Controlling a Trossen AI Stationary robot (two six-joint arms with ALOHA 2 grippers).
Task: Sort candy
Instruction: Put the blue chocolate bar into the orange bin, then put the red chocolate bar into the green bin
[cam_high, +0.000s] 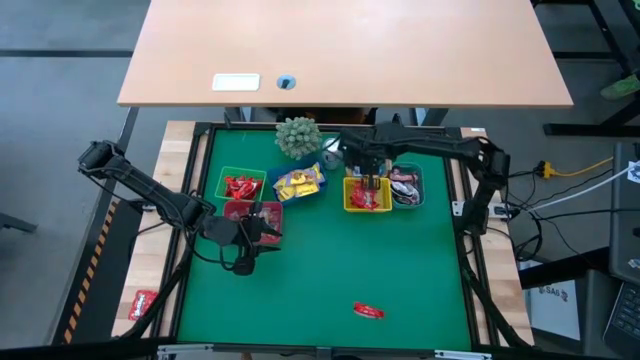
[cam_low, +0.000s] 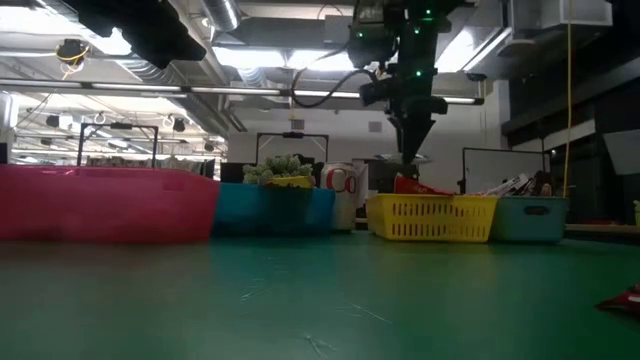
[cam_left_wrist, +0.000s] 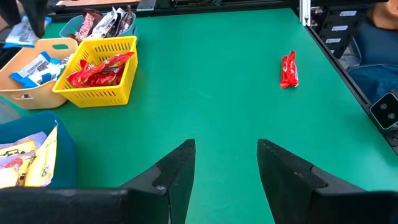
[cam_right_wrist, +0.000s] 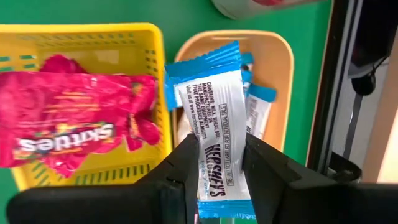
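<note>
High view: two loose red candies (cam_high: 368, 311), five bins (cam_high: 241, 186).

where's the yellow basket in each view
High view: the yellow basket sits right of centre in the bin row, under the right gripper.
Low view: right of centre on the far table edge.
Left wrist view: upper left, holding red candy.
Right wrist view: left side, beside the held blue-and-white candy.
Shared landmark: the red candy inside it.
</note>
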